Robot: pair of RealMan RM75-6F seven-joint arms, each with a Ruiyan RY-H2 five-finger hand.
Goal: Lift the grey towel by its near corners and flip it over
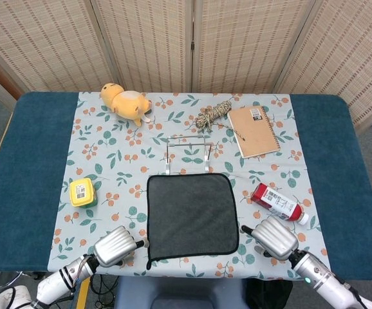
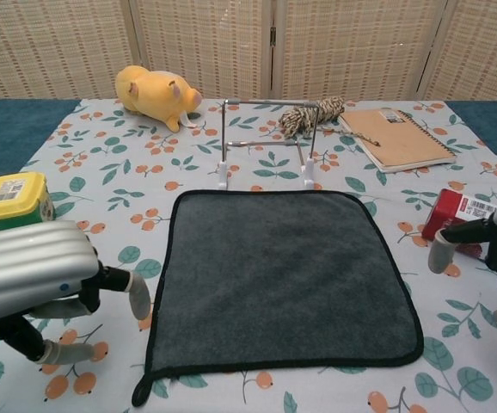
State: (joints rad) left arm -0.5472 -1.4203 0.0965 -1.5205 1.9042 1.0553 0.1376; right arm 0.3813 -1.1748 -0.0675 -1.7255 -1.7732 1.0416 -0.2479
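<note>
Both hands wear ribbed, silver-grey metallic shells over their backs. On the left hand, the shell shows long parallel grooves and a tiny blue dot near its edge; beneath it the frame is black. Its fingers are dull grey with rounded tips, joined by black links. The right hand has the same silver casing, with black parts at the fingers. Both forearms are white and silver, segmented with dark rings.
</note>
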